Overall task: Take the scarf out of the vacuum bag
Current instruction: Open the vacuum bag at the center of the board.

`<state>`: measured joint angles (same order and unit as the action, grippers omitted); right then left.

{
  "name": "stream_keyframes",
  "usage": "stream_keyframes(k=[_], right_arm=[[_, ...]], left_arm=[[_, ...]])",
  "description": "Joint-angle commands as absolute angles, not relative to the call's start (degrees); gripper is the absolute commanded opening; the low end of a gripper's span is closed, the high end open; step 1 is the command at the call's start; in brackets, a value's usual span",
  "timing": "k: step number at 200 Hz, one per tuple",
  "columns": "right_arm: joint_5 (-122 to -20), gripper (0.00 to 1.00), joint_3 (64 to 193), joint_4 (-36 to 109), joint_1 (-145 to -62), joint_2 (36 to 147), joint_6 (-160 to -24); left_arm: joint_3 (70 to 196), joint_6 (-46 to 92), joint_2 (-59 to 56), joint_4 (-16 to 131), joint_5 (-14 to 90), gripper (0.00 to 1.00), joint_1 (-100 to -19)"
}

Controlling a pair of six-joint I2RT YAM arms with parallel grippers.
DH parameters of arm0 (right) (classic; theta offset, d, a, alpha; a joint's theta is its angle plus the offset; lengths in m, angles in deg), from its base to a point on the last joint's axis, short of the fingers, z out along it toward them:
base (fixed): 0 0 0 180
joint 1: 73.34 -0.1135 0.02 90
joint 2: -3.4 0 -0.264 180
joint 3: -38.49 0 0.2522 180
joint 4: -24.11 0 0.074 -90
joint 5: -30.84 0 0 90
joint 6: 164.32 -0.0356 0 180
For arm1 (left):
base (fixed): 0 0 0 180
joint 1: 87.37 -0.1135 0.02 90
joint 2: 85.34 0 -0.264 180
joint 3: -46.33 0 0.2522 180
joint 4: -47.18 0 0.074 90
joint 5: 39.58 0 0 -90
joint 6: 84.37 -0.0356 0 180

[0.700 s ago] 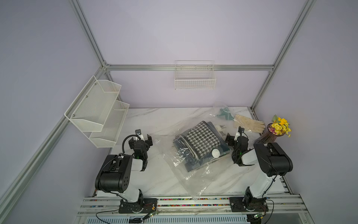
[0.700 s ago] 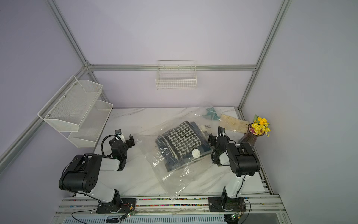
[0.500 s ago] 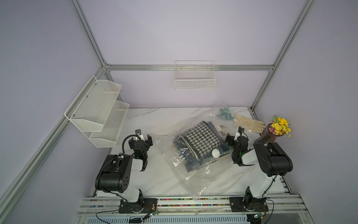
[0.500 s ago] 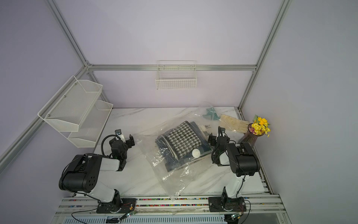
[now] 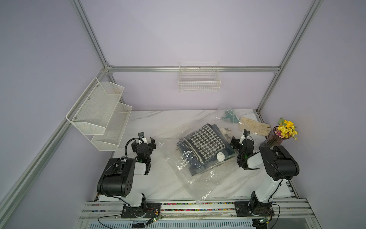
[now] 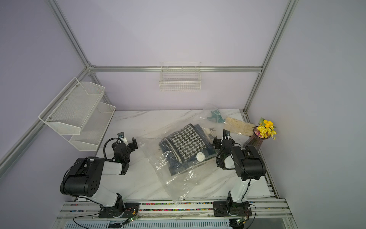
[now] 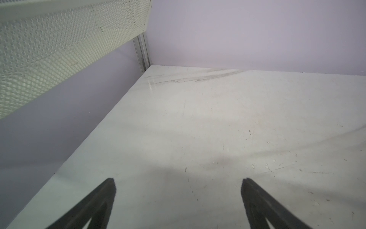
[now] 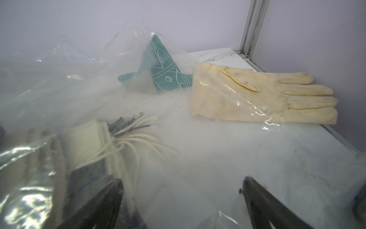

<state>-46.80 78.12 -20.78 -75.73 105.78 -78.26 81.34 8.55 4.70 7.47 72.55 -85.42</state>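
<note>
My jaws: both released, empty.
Vacuum bag [image 5: 198, 176]: houndstooth scarf [image 5: 204, 141] inside.
Teal printed sheet [image 8: 168, 77]: white diagrams, lettering unreadable.

The vacuum bag [image 5: 200, 183] lies crinkled across the middle of the table [image 5: 158, 178]. It is a big clear sheet running from about 1 o'clock down to a loose corner at 6 o'clock, by the front edge. In its far half sits the folded scarf [image 5: 203, 141], black-and-white houndstooth over dark blue layers, turned diagonally. The round white valve cap [image 5: 220, 157] rests at the scarf's 5 o'clock corner. Cream fringe [image 8: 128, 138] spills from the scarf's 2 o'clock end, under hazy plastic.
</note>
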Motion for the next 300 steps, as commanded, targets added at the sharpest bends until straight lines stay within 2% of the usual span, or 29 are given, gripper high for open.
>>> stream_keyframes(k=[1, 33, 80, 107, 146, 184, 216, 249, 300], right_arm=[[-46.67, 0.97, 78.86, -20.63, -75.98, 104.16, -77.93], [-46.92, 0.97, 81.59, -10.63, -76.11, 97.88, -77.49], [-40.86, 0.97, 81.49, -4.5, -79.54, 87.35, -74.28], [-38.7, 0.97, 82.54, 2.51, -81.34, 79.11, -76.91], [-42.69, 0.97, 85.97, 16.24, -84.26, 67.17, -81.41], [-53.41, 0.97, 92.17, 28.46, -85.45, 60.07, -82.37], [-62.66, 0.97, 97.6, 34.87, -88.34, 59.16, -84.89], [-67.12, 0.97, 103.24, 41.39, -96.34, 59.47, -86.14], [-67.84, 0.97, 110.56, 54.8, -110.13, 61.37, -84.64]], left_arm=[[80.72, 9.0, 2.27, 6.69, 74.62, 1.0, -85.42], [78.03, 7.57, 0.85, 3.3, 74.06, 1.0, -84.66], [77.57, 6.82, 1.53, 1.11, 74.88, 1.0, -83.95], [78.29, 5.99, 1.49, 0.81, 75.26, 1.0, -83.91], [88.7, 6.03, -7.12, 26.4, 72.41, 1.0, -83.86], [92.21, 8.72, -18.24, 30.28, 73.7, 1.0, -83.5], [101.56, 14.99, -28.02, 46.74, 70.77, 1.0, -83.29], [109.36, 22.32, -32.41, 60.45, 65.63, 1.0, -83.24], [111.63, 32.06, -33.82, 68.63, 47.81, 1.0, -83.24]])
